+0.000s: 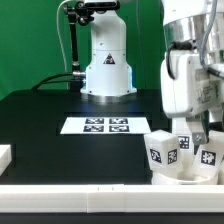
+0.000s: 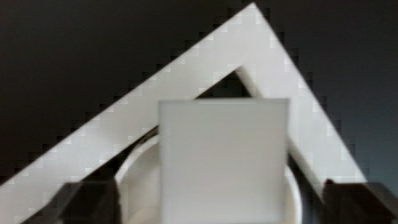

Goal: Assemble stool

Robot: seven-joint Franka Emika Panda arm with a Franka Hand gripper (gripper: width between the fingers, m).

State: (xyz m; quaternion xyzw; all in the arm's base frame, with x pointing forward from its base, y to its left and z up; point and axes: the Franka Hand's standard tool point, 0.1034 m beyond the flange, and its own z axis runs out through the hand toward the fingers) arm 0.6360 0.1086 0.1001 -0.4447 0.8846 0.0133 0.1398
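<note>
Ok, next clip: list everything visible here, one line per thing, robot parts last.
Table: one, black top, under everything.
Marker board: one, white with four black tags, flat at the table's middle.
Stool parts: white tagged pieces, number unclear, bunched at the exterior view's right front edge.
White bar: one end, plain, at the exterior view's left edge.
White block: one, plain face, between the claw's fingers in the wrist view.
Backdrop: green, behind.
Arm base: one, white, at the back.
Claw: one, above the stool parts, jaws apart.

I could not see the gripper's [image 1: 190, 128] fingertips in the exterior view; the stool parts hid them. The seat [image 1: 185, 172] was cut off by the frame. In the wrist view the leg [image 2: 224, 160] was blurred.
</note>
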